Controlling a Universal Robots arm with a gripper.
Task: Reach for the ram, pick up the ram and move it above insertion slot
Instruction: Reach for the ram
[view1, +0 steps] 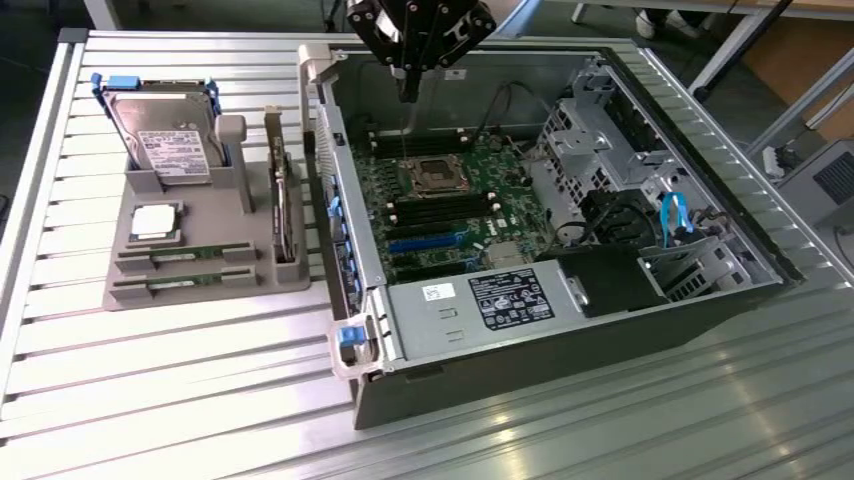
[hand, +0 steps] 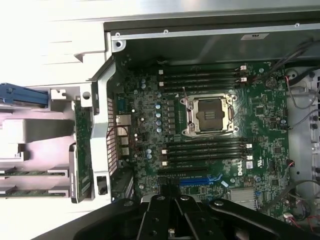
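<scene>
The ram, a long thin green circuit-board strip (view1: 187, 283), sits in a slot at the edge of the grey plastic tray (view1: 220, 228) nearest the exterior camera. I count two such strips; the second strip (view1: 187, 257) is just beside it. One silver boxy hard drive (view1: 167, 145) and one square silver processor chip (view1: 156, 222) share the tray. My black gripper (view1: 407, 96) hangs well apart from them, over the green motherboard (view1: 454, 215) of the open grey computer case (view1: 441, 320). Its fingers are closed together, and they pinch nothing.

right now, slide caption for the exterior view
Shut hand over the open case, two ram sticks in the tray beside it
</scene>
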